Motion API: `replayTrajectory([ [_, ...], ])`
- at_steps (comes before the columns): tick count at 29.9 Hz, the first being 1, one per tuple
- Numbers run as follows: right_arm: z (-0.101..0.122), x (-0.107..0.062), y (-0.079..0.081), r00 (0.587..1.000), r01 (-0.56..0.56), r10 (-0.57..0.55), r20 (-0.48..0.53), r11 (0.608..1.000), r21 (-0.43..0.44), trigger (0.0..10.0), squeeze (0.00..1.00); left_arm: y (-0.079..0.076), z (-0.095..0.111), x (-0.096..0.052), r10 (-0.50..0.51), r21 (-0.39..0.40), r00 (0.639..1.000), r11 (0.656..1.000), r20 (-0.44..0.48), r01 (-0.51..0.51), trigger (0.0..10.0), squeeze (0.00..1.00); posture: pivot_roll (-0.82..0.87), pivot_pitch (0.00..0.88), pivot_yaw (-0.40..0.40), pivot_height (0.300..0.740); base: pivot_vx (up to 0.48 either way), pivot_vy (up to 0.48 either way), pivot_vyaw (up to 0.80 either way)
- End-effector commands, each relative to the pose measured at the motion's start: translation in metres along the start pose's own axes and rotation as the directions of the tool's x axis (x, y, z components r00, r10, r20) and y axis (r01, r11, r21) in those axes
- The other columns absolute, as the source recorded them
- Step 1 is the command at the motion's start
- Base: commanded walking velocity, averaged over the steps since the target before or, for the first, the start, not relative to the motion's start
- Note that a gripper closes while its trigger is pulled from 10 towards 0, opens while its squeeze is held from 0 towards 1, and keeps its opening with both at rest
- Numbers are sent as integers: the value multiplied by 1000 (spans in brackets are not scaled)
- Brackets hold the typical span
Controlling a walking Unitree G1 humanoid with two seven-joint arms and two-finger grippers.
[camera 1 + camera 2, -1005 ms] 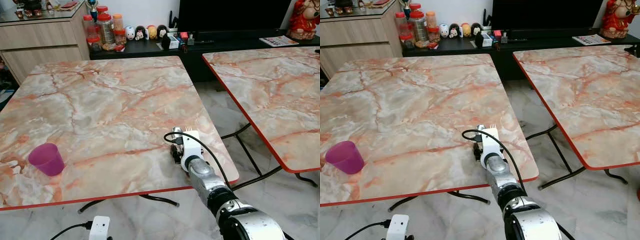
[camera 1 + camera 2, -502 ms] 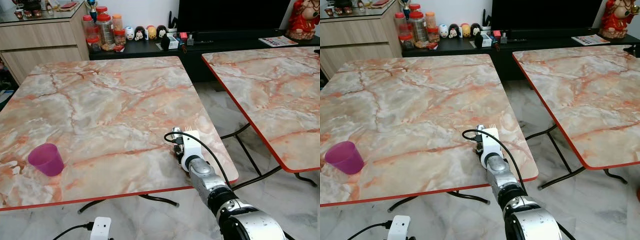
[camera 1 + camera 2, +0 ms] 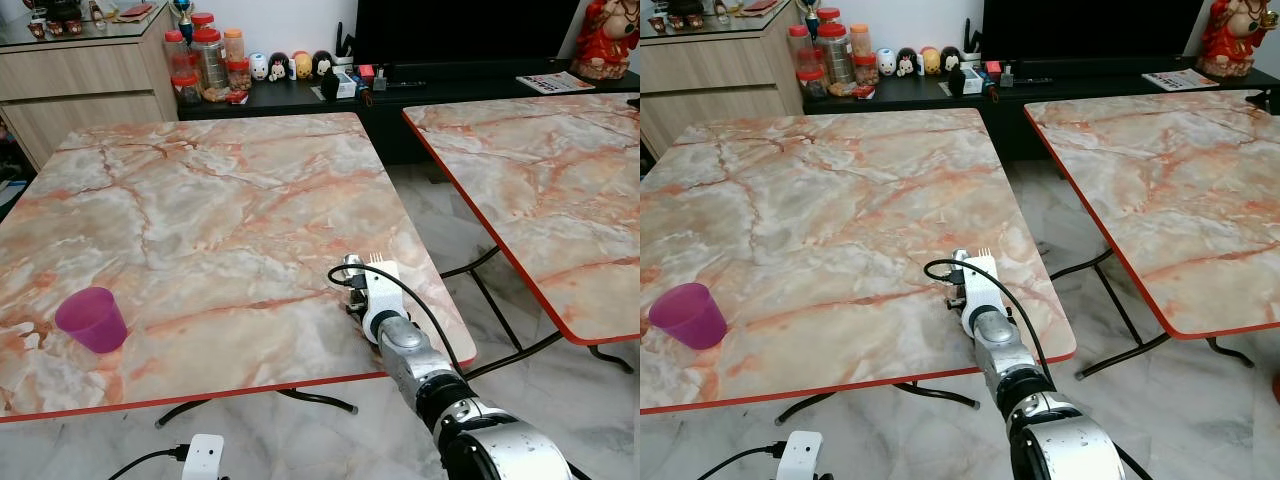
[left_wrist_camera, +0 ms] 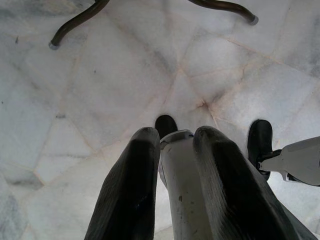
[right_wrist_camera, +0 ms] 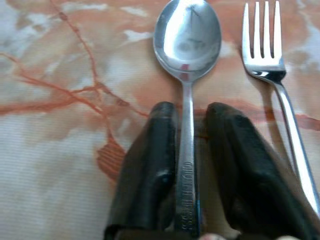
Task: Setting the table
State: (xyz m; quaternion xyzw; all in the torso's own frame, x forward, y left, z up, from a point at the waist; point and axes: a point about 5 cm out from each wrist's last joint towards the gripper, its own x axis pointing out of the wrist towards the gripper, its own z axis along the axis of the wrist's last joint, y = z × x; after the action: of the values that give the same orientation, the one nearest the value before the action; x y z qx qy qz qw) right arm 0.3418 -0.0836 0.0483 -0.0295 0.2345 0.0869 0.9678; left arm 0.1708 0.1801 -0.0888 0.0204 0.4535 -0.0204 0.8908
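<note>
**Right Eye View: Arm Over the Near Table Edge**

The right arm reaches forward over the near red-trimmed edge of the marble table. Its white wrist housing sits above the tabletop, with a black cable looping off its left side. A row of fork tines projects just beyond the housing. The gripper fingers are hidden beneath the housing.

Far to the left of the end effector, a purple cup stands upright near the table's front edge. To the right, across a gap of marble floor, stands a second marble table. Well ahead, jars and small figurines line a dark cabinet.
</note>
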Motion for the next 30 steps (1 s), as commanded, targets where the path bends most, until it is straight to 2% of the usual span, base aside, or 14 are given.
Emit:
replayTrajectory([
  [1, -11, -1, 3, 999, -18, 17, -49, 1000, -5, 0, 0, -1, -4, 0, -2, 1, 1000, 1000, -20, 2, 10000, 0, 42, 0, -16, 740, 0, 0, 0],
  [16, -9, -1, 6, 999, -35, 35, -38, 999, -5, 0, 0, 0, -4, -1, 9, -11, 1000, 1000, -22, -10, 10000, 0, 46, 0, -17, 740, 0, 0, 0],
  [20, 3, 0, 10, 998, -54, 54, 28, 999, -4, 0, 0, 3, -4, -1, 29, -8, 999, 1000, -18, -29, 10000, 0, 45, 0, -16, 740, 0, 0, 0],
  [22, 15, 0, 13, 993, -69, 72, 95, 997, -30, 0, 0, 5, -3, -1, 47, -7, 999, 999, -15, -47, 10000, 0, 44, 0, -14, 740, 0, 0, 0],
  [24, 16, 0, 13, 992, -70, 73, 100, 997, -33, 0, 0, 6, -3, -1, 49, -7, 999, 999, -14, -49, 10000, 0, 44, 0, -14, 740, 0, 0, 0],
  [25, 31, -1, 19, 976, -99, 104, 191, 994, -36, 10000, 0, 7, -3, -1, 60, -10, 998, 998, -12, -60, 10000, 0, 43, 0, -11, 740, 0, 0, 0],
  [26, 46, -3, 23, 953, -116, 127, 275, 992, -58, 10000, 0, 9, -2, -1, 70, -15, 998, 997, -10, -70, 10000, 0, 43, 0, -11, 740, 0, 0, 0],
  [27, 46, -3, 23, 953, -116, 127, 275, 992, -58, 10000, 0, 9, -2, -1, 70, -15, 998, 997, -10, -70, 10000, 0, 43, 0, -11, 740, 0, 0, 0],
  [28, 64, -7, 30, 912, -130, 156, 380, 987, -92, 10000, 0, 10, -1, -1, 80, -20, 997, 997, -9, -80, 10000, 0, 42, 0, -10, 740, 0, 0, 0],
  [30, 72, -10, 33, 885, -143, 174, 431, 984, -104, 10000, 0, 11, -1, -1, 82, -20, 997, 996, -8, -82, 10000, 0, 41, 0, -10, 740, 0, 0, 0],
])
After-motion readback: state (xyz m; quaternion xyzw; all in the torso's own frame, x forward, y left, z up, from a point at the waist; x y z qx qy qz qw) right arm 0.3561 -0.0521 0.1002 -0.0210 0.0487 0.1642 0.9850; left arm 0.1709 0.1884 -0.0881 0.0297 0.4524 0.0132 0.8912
